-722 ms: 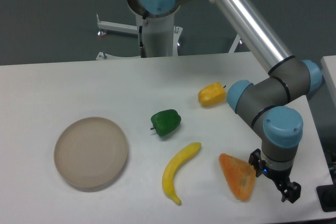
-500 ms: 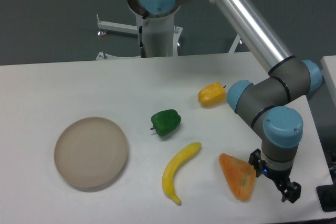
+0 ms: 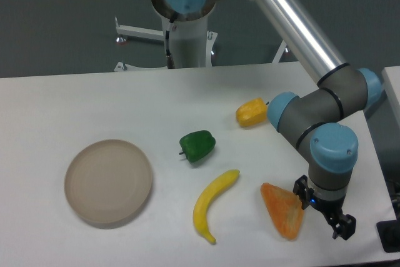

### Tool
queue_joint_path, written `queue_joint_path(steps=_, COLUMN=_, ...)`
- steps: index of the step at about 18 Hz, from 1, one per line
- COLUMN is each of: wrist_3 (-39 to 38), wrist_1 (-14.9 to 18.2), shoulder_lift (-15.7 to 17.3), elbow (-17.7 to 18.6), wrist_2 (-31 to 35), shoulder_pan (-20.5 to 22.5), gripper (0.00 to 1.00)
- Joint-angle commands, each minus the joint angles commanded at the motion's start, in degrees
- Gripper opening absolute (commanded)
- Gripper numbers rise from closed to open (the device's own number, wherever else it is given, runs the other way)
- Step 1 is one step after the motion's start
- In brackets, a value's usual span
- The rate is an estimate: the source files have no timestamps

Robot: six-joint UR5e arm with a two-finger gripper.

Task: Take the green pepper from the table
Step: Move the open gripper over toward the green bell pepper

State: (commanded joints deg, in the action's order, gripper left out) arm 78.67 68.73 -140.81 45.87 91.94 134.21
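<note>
The tool (image 3: 331, 220), whether spread or closed I cannot tell, hangs well right of the pepper (image 3: 197, 146), holding nothing. The pepper lies untouched on the counter (image 3: 94, 101); reach, grasp and lift remain.

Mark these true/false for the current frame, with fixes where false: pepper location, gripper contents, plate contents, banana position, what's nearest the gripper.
1. The green pepper lies on the table. True.
2. The gripper holds the green pepper. False: it is at the table's right side, far from the pepper, with nothing seen in it.
3. The plate has the banana on it. False: the plate is empty; the banana lies on the table to its right.
4. The banana lies nearer the camera than the green pepper. True.
5. The yellow pepper is the item nearest the gripper. False: the orange wedge is right beside the gripper.
</note>
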Motion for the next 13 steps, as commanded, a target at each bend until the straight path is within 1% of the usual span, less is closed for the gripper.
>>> queue_joint_path(steps=1, wrist_3=-1.40, wrist_1=0.35, shoulder_lift=1.05, elbow=1.05, wrist_2=-0.79, shoulder_pan=0.00, gripper=1.00)
queue_joint_path(steps=3, wrist_3=-4.56, wrist_1=0.35, shoulder_lift=4.38, elbow=5.96, wrist_2=-3.50, shoulder_pan=0.44, gripper=1.00)
queue_joint_path(steps=5, wrist_3=-6.25, wrist_1=0.35, shoulder_lift=7.12, elbow=9.66, wrist_2=-6.14, shoulder_pan=0.88, gripper=1.00)
queue_joint_path(steps=7, wrist_3=-6.86, wrist_1=0.44, shoulder_lift=9.75, elbow=13.35, wrist_2=-6.77, shoulder_pan=0.97, gripper=1.00)
queue_joint_path(steps=11, wrist_3=-6.52, wrist_1=0.79, shoulder_lift=14.59, elbow=19.33, wrist_2=-6.94, shoulder_pan=0.97, gripper=1.00)
queue_joint_path(steps=12, wrist_3=-5.99, wrist_1=1.66, shoulder_lift=15.38, elbow=20.13, wrist_2=-7.56, shoulder_pan=0.62, gripper=1.00)
queue_joint_path(steps=13, wrist_3=-5.81, wrist_1=3.41, shoulder_lift=16.78, elbow=21.96, wrist_2=-8.34, shoulder_pan=0.35, gripper=1.00)
